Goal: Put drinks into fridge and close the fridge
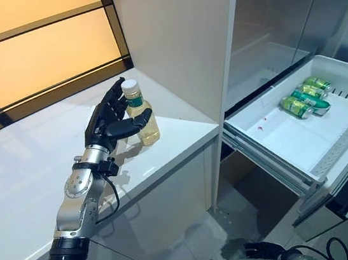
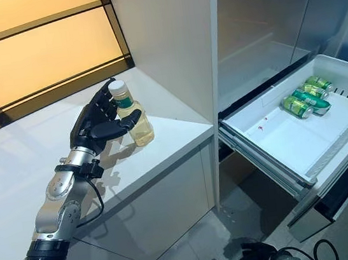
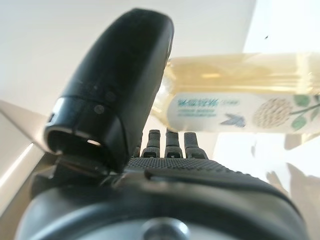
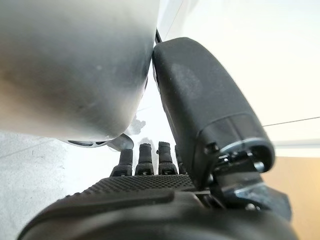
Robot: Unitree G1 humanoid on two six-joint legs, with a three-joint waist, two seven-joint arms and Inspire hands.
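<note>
A clear bottle [image 1: 141, 114] of pale yellow drink with a white cap stands upright on the white counter [image 1: 27, 181], near its right end. My left hand [image 1: 106, 123] is at the bottle, open: its fingers are straight behind it and the thumb [image 1: 131, 124] lies across its front. The left wrist view shows the thumb [image 3: 115, 95] over the bottle [image 3: 240, 95]. The fridge's white drawer [image 1: 278, 139] is pulled out at the right, with green cans [image 1: 306, 96] lying at its far end. My right hand [image 4: 145, 187] shows in its wrist view, open and empty.
A tall white cabinet wall [image 1: 175, 40] stands between the counter and the fridge [image 1: 274, 14]. The fridge compartment above the drawer is shut. A window with dark frames [image 1: 35, 52] runs behind the counter. Grey floor [image 1: 237, 218] lies below the drawer.
</note>
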